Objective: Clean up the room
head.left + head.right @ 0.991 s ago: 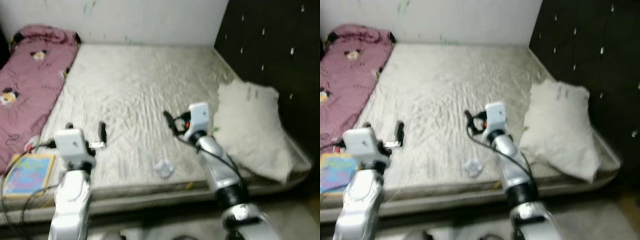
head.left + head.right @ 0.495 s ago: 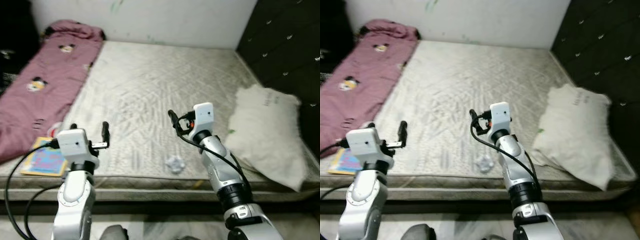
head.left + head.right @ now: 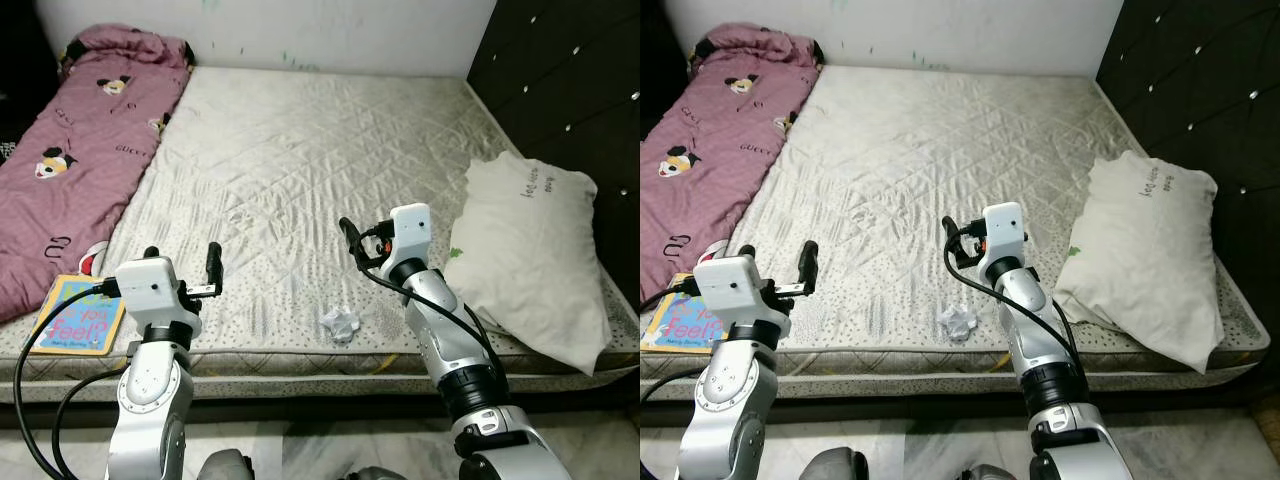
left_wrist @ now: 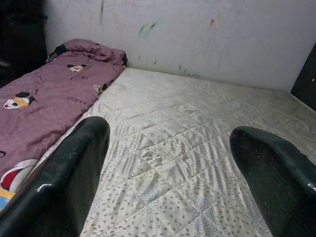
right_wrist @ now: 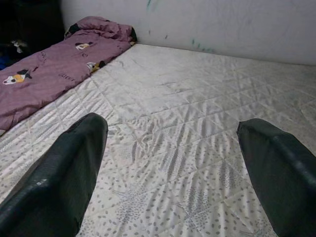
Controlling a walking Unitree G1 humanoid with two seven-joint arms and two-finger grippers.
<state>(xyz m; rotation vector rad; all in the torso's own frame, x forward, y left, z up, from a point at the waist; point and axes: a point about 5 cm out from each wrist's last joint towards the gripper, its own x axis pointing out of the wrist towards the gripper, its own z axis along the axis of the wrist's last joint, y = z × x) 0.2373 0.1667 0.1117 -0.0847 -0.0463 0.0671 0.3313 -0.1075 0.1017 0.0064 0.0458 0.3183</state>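
With the head camera now steadier, the crumpled tissue [image 3: 340, 321] lies reachable below the wide-open right gripper [image 3: 352, 242]; the left gripper [image 3: 182, 265] is equally wide.

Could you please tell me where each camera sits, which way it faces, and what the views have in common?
Left eye view: on the head, looking down at the mattress; both silver arms, left gripper, right gripper.
Right eye view: same head, same scene, with pillow and crumpled paper.
Left wrist view: along its open black fingers toward the wall.
Right wrist view: likewise, fingers open.
Shared: mattress and pink blanket.
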